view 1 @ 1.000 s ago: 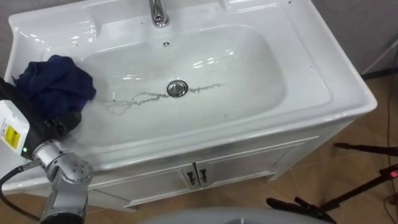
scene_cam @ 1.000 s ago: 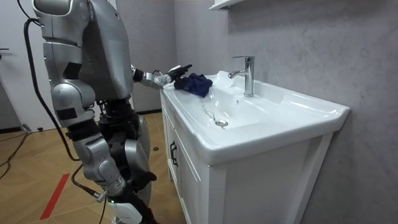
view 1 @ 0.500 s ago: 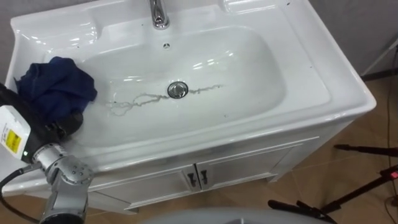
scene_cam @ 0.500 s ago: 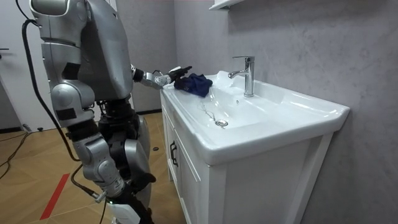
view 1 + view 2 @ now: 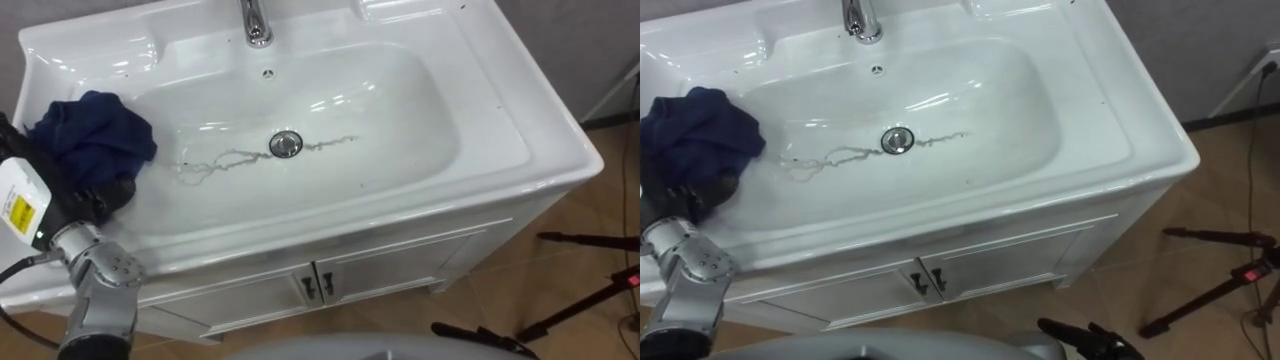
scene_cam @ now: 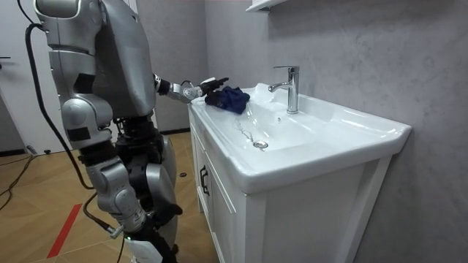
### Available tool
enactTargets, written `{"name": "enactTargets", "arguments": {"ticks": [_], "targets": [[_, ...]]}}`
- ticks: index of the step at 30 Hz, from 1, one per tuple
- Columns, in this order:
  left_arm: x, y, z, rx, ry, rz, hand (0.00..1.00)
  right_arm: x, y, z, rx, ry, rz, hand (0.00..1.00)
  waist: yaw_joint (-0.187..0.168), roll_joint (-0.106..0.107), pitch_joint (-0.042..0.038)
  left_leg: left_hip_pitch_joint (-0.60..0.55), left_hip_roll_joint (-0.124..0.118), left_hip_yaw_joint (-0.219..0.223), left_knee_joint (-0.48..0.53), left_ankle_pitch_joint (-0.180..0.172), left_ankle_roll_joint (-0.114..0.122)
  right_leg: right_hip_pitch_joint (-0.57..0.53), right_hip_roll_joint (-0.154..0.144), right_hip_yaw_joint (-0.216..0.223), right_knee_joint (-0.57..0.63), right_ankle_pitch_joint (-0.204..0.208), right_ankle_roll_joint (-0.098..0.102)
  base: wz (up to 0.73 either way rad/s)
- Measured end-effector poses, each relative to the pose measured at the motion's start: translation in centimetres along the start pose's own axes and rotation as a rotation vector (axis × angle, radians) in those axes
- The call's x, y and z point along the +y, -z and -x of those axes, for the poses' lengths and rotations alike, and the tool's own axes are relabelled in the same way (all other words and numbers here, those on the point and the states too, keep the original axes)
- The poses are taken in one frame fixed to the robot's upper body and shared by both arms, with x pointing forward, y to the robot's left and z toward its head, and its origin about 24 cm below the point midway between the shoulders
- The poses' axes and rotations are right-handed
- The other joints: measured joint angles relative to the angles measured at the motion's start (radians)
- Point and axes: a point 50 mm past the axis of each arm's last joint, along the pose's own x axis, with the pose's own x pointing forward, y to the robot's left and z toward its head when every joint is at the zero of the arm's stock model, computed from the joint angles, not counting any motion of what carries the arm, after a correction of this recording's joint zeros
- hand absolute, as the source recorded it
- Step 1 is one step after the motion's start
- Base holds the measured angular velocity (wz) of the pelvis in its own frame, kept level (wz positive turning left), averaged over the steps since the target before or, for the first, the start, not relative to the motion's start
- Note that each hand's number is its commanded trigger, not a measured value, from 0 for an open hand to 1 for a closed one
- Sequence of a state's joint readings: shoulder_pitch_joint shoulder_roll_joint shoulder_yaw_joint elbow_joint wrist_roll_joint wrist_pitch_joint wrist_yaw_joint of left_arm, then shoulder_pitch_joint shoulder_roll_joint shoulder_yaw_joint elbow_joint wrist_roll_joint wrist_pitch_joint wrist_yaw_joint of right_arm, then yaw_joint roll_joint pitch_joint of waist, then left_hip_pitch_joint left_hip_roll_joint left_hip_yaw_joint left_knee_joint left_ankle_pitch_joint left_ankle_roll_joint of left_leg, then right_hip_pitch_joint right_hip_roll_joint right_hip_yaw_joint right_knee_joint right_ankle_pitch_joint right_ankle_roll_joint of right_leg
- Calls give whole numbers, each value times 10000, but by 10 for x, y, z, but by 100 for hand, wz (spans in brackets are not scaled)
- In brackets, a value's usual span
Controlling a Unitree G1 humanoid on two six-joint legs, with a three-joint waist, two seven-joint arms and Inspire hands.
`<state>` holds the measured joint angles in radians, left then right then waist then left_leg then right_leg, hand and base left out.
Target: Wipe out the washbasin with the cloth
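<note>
A white basin [image 5: 400,120] is set in a vanity top, with a chrome tap [image 5: 255,20] at the back and a drain [image 5: 285,143] in the middle. A thin dirty streak [image 5: 215,160] runs left and right from the drain. A crumpled dark blue cloth [image 5: 95,135] lies on the basin's left rim, partly over the slope. My left hand [image 5: 95,198] is at the cloth's near edge with its dark fingers held out straight over the fabric. In the room view I stand in front of the basin, my left hand [image 6: 205,88] reaching to the cloth [image 6: 230,98].
Below the basin are white cabinet doors with small handles [image 5: 315,285]. Black tripod legs [image 5: 560,300] lie on the wooden floor to the right. A grey wall stands behind the tap, with a small shelf [image 6: 263,6] above it.
My left forearm has edged slightly up and to the left. The cloth stays in the same spot on the rim.
</note>
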<state>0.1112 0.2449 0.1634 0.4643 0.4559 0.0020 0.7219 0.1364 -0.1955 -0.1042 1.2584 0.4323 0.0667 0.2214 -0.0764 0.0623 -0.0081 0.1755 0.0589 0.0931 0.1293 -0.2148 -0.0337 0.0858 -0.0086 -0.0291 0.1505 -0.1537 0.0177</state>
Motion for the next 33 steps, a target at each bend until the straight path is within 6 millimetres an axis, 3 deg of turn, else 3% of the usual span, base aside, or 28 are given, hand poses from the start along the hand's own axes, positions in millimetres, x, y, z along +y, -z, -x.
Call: {"name": "enactTargets", "arguments": {"ticks": [10, 11, 14, 22, 23, 24, 25, 33], "targets": [[1, -5, -12, -283, 624, -532, 0, -7, -5, 2, -64, 23, 86, 0, 44, 207, 14, -129, 0, 135, 6, 1, 1, -197, 10, 142, 18, 30, 1, -3], [0, -1, -12, -173, 865, -724, 0, -8, -5, 2, -70, 27, 99, 0, 65, 191, 46, -107, 0, 157, 5, 2, 1, -190, 18, 196, 18, 30, 1, -13], [-4, 7, -11, 92, 1503, -932, 0, -11, -6, 3, -70, 99, 127, 0, 127, 276, 28, -41, 4, 204, 4, 2, 1, -75, 43, 336, 17, 30, 1, -14], [-12, 7, -12, 303, 2419, -863, 0, -12, -5, 3, 128, 174, 82, 0, 297, 238, -3, -26, 53, 447, 3, 3, 0, -128, 107, 484, 18, 52, -28, -6], [-12, 7, -13, 321, 2493, -861, 14, -12, -5, 3, 156, 218, 78, 0, 300, 241, -6, -18, 53, 447, 3, 3, 0, -124, 107, 475, 20, 53, -28, 0], [-13, 7, -13, 344, 2547, -872, 88, -13, -5, 3, 205, 240, 68, 0, 301, 245, -9, 2, 53, 447, 3, 3, 0, -123, 108, 471, 21, 54, -30, 0], [-13, 7, -13, 371, 2584, -891, 100, -13, -5, 3, 226, 250, 63, 0, 301, 247, -9, 18, 53, 447, 3, 3, 0, -121, 108, 472, 20, 54, -30, 0], [-16, 10, -16, 547, 2706, -1131, 100, -16, -5, 4, 365, 357, 31, 0, 300, 367, -83, 106, 55, 438, 7, 3, 0, 18, 108, 445, 40, 54, -29, 1]]}}
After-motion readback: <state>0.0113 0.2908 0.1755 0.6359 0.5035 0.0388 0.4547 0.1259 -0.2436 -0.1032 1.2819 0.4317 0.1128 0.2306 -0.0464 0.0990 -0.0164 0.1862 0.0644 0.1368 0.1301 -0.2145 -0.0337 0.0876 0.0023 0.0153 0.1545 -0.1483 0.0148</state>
